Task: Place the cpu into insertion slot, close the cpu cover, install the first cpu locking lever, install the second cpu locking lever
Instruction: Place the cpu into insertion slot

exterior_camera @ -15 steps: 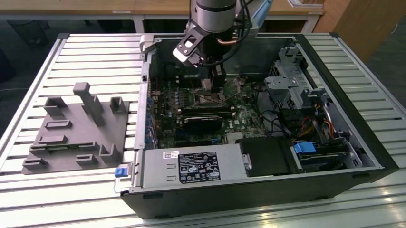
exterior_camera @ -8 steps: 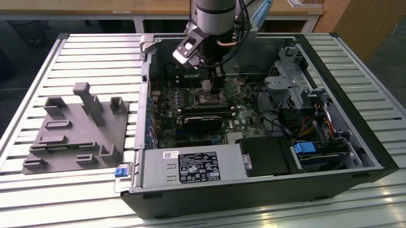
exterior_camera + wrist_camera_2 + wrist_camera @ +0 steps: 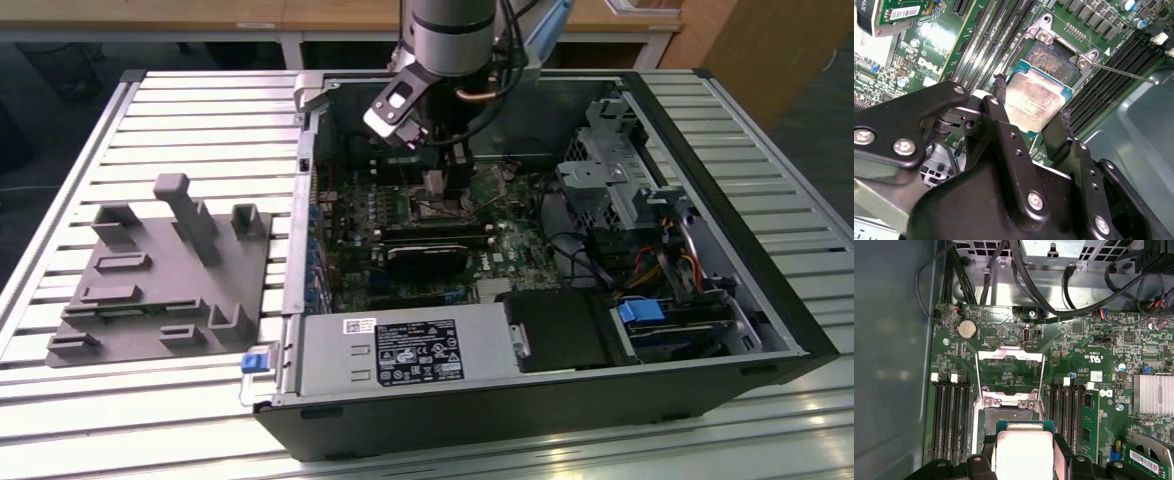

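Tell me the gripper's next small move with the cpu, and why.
Probably shift the cpu across until it squarely covers the insertion slot. The gripper grips it by two edges, part of the slot's dark centre shows beyond it, and the cpu cover is swung open.

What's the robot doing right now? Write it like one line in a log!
hand: shut on cpu | cpu: held over insertion slot | cpu cover: open
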You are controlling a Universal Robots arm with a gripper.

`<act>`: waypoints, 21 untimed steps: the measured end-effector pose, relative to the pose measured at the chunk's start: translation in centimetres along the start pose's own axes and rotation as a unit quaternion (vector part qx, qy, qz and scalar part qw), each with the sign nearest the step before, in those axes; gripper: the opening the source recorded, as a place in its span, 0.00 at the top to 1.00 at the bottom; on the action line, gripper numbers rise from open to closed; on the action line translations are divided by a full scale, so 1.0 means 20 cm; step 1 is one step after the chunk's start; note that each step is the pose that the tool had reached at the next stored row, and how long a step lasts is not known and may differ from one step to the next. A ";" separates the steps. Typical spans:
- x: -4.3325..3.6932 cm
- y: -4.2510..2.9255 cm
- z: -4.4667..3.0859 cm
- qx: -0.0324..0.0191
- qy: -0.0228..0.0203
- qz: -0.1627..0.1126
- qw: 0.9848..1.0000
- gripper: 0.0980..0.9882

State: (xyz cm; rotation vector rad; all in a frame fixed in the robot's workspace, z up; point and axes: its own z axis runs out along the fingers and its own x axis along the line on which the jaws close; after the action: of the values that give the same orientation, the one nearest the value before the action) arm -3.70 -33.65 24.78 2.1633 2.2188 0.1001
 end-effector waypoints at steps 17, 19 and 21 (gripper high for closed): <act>0.016 -0.005 0.069 0.000 0.000 0.000 1.000 0.50; 0.020 -0.005 0.078 0.000 0.000 0.000 1.000 0.50; 0.025 -0.006 0.088 0.000 0.000 0.000 1.000 0.50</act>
State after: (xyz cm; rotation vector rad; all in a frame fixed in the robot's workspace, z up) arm -3.70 -33.13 23.03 2.1636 2.2191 0.0997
